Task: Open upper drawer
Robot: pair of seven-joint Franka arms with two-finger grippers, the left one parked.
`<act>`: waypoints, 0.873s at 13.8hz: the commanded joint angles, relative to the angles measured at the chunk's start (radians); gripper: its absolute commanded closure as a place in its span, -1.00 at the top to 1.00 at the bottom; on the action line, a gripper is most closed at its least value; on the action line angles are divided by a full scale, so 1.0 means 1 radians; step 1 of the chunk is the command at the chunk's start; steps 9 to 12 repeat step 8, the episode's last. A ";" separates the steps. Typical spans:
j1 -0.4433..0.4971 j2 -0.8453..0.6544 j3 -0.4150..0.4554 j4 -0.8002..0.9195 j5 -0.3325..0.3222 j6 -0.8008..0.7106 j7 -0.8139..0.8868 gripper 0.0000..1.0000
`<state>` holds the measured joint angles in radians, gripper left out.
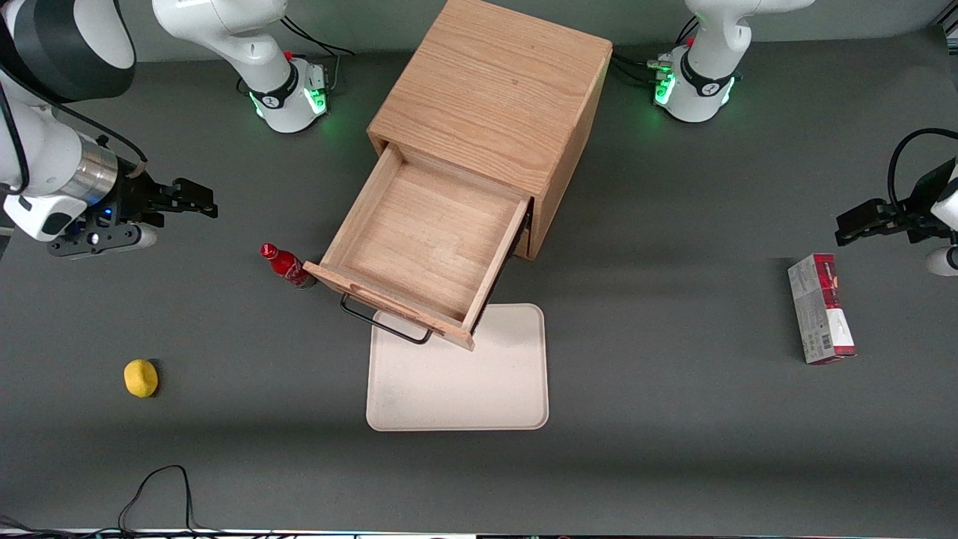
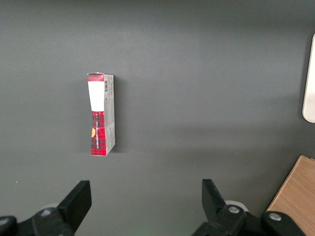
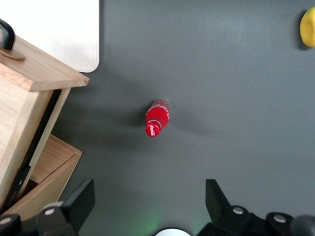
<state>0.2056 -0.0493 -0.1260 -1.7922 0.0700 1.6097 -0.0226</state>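
Note:
The boxy wooden cabinet stands mid-table. Its upper drawer is pulled far out, showing a bare wooden inside, and its front overhangs the tray. The black wire handle hangs on the drawer front, nearer the front camera. My gripper hovers toward the working arm's end of the table, well apart from the drawer. It is open with nothing between its fingers. The lower drawer is hidden under the upper one.
A small red bottle stands on the table beside the drawer front's corner. A yellow lemon lies nearer the front camera. A cream tray lies in front of the cabinet. A red-and-white box lies toward the parked arm's end.

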 commanded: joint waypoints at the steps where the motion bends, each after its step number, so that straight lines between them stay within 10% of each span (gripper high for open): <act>1: 0.009 -0.023 0.012 0.005 -0.012 -0.011 0.033 1.00; 4: -0.130 -0.027 0.149 0.013 -0.006 -0.014 0.035 1.00; 12: -0.158 -0.009 0.158 0.051 -0.003 -0.020 0.007 1.00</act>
